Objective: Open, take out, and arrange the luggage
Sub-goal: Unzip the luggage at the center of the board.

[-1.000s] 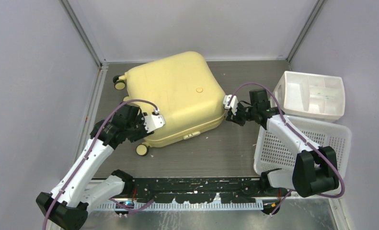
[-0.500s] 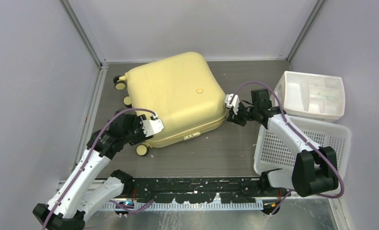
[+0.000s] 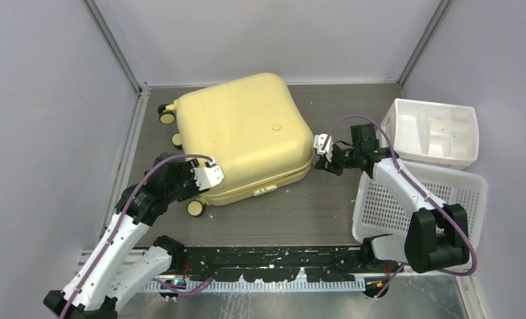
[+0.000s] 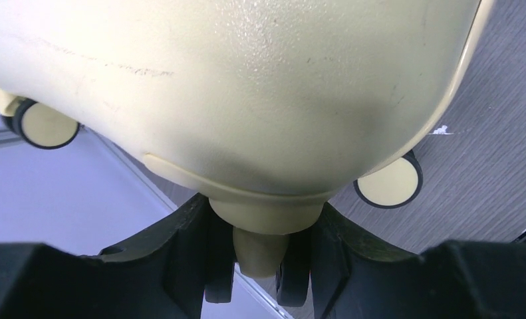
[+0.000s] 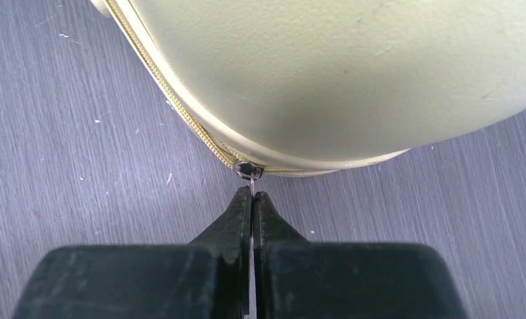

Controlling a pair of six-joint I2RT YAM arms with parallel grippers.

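Here, with the right tool (image 5: 252, 194) pressed together on the thin zipper pull (image 5: 249, 170) and the left tool (image 4: 261, 229) half-spread round a caster stem (image 4: 263, 256), could lose the pull if tugged off the seam, or drag the closed luggage (image 3: 243, 129) lying mid-worktop (image 3: 313, 206). Since a second ago: crept slightly along the seam, drawn back on the left.

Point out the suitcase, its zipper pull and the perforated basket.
suitcase (image 3: 247, 133), top external view, middle of the lid.
zipper pull (image 5: 249, 170), right wrist view, dark slider on the seam.
perforated basket (image 3: 463, 189), top external view, mesh near its right wall.
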